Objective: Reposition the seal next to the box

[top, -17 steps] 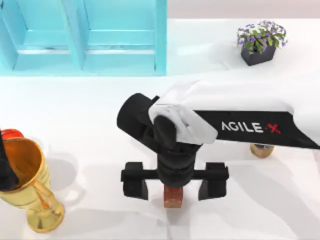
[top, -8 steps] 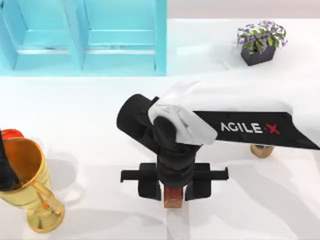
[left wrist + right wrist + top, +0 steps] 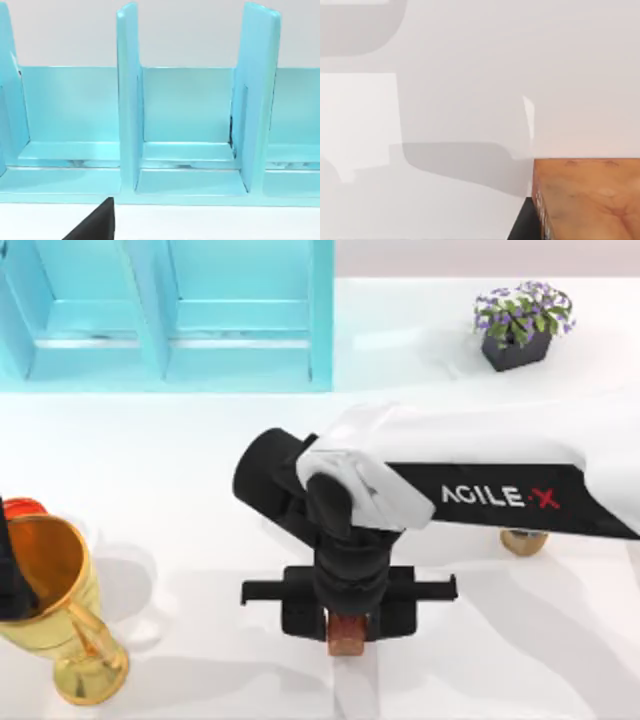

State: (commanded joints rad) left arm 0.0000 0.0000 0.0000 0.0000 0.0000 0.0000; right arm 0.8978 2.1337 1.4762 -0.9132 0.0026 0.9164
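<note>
The seal [image 3: 346, 636] is a small dark-red block with an orange-brown end, standing on the white table near the front middle. My right gripper [image 3: 347, 620] reaches down over it from above, its black fingers [image 3: 303, 614] pressed against the seal's two sides, shut on it. In the right wrist view the seal's orange-brown face [image 3: 587, 200] sits close at the corner. The box [image 3: 165, 315] is the large turquoise compartmented one at the back left, far from the seal; its dividers [image 3: 129, 95] show in the left wrist view. My left arm [image 3: 8, 575] is parked at the left edge.
A gold goblet [image 3: 62, 615] stands at the front left with a red thing [image 3: 22, 507] behind it. A potted plant [image 3: 520, 318] sits at the back right. A golden-brown round thing [image 3: 523, 540] peeks from under the right arm.
The right gripper's fingers went from wide apart on both sides of the seal to closed against it. The arm itself hardly moved.
</note>
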